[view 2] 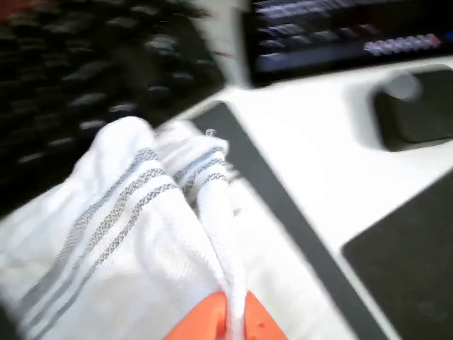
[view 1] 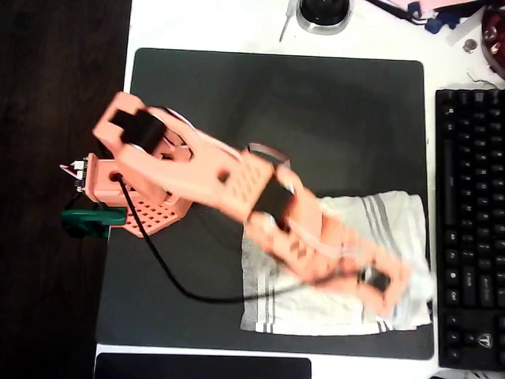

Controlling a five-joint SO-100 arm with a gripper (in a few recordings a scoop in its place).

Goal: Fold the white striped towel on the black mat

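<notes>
The white striped towel (view 1: 316, 312) lies wrinkled on the lower right part of the black mat (view 1: 316, 118). My orange arm reaches across it from the left, and my blurred gripper (view 1: 390, 286) is over the towel's right end, near the mat's right edge. In the wrist view my gripper (view 2: 230, 319) is shut on a pinched ridge of the towel (view 2: 127, 234), which rises in a fold with its grey stripes showing. A narrow strip of the mat (view 2: 283, 205) runs beside the cloth.
A black keyboard (view 1: 469, 221) lies just right of the mat and shows blurred in the wrist view (view 2: 85, 78). A smaller black pad (view 1: 201, 367) sits below the mat. A green clamp (view 1: 95, 221) holds the arm's base at the mat's left edge. A round dark object (view 1: 323, 12) stands at the top.
</notes>
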